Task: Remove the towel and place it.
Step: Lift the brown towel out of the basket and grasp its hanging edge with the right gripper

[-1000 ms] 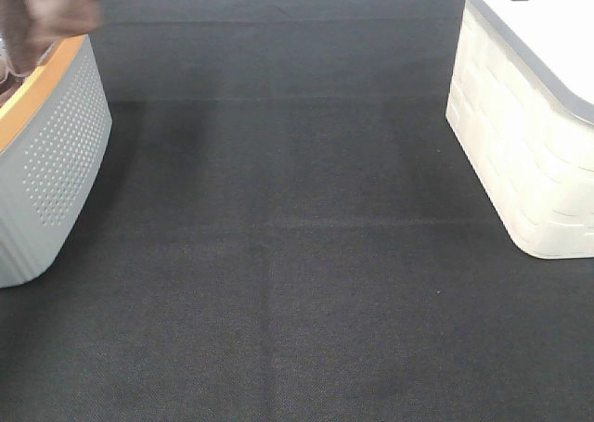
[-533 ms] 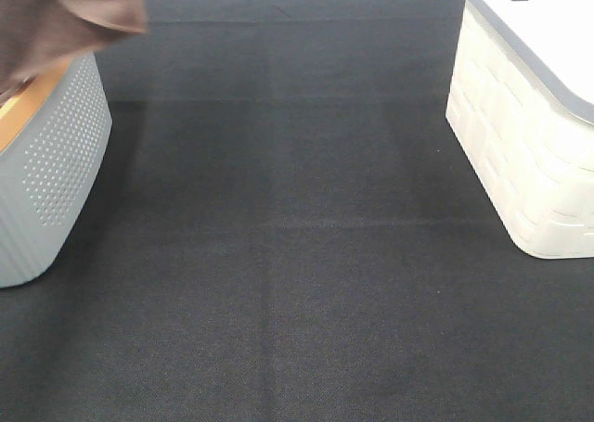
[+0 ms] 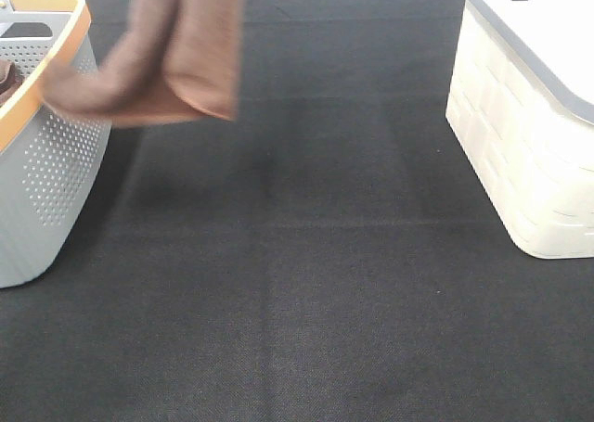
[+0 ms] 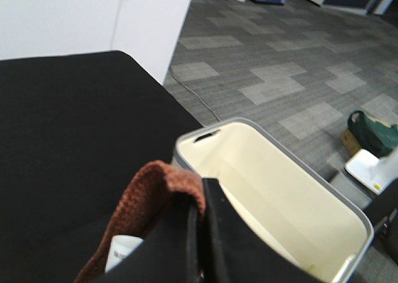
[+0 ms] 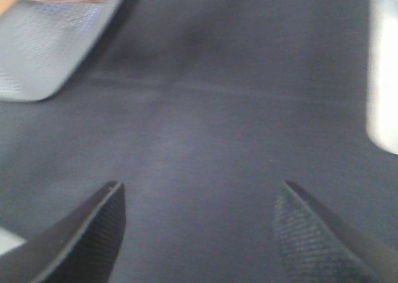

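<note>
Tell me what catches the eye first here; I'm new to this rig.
The reddish-brown towel hangs in mid-air at the high view's upper left, pinched in the left hand, beside the orange-rimmed grey basket. A cream bin stands at the right edge, and the right hand hovers open over the black mat.

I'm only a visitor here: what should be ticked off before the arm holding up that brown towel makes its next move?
1. Left jaws' hold on the towel: ok, shut on its edge.
2. Towel clear of the grey basket: cannot tell, one end hangs right at the rim.
3. Bare spot on the black table to lay it: ok, the middle is free.
4. Right jaws free: ok, open and holding nothing.
5. White bin away from the towel: ok, far right.
</note>
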Robot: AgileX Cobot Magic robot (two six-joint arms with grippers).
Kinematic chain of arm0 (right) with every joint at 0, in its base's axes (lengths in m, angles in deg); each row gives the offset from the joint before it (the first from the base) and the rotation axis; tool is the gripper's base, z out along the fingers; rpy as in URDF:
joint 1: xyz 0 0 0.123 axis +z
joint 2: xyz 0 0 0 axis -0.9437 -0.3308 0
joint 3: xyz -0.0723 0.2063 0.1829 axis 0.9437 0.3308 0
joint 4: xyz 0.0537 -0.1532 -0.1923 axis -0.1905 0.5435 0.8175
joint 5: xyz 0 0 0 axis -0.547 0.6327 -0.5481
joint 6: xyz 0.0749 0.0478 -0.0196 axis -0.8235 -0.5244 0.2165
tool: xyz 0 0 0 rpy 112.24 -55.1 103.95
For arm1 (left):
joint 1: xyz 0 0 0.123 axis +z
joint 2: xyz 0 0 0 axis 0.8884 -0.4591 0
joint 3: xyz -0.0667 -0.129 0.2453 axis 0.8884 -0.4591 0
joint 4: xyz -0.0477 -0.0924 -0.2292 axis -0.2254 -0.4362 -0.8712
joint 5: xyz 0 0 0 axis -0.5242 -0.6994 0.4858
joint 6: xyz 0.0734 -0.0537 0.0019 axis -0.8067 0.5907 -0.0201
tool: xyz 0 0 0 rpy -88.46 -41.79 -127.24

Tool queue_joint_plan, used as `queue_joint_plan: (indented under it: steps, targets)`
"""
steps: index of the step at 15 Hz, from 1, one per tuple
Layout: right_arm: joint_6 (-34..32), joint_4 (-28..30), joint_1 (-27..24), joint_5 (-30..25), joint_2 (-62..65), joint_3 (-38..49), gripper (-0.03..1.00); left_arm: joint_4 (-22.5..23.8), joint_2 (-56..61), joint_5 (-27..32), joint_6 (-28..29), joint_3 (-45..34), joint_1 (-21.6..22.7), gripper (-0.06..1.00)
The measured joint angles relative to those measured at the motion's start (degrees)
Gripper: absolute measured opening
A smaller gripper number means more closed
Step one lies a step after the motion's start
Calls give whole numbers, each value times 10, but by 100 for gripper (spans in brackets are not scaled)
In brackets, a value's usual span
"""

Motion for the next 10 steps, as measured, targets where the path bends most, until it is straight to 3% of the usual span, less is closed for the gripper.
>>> queue_joint_plan:
  steps: [2, 4, 6, 8, 10]
  targets:
    - [96, -78, 0, 12, -60, -5, 64, 11, -17, -15, 1, 0, -28, 0]
    - [179, -120, 0, 24, -113, -27, 61, 26, -27, -22, 4, 0, -48, 0]
    - [244, -131, 0, 40, -186, -70, 59, 64, -32, -25, 40, 0, -58, 0]
    - [257, -132, 9, 50, -210, -90, 59, 82, -32, -25, 60, 0, -60, 0]
    - [297, -132, 62, 83, -253, -116, 57, 123, -32, -14, 107, 0, -69, 0]
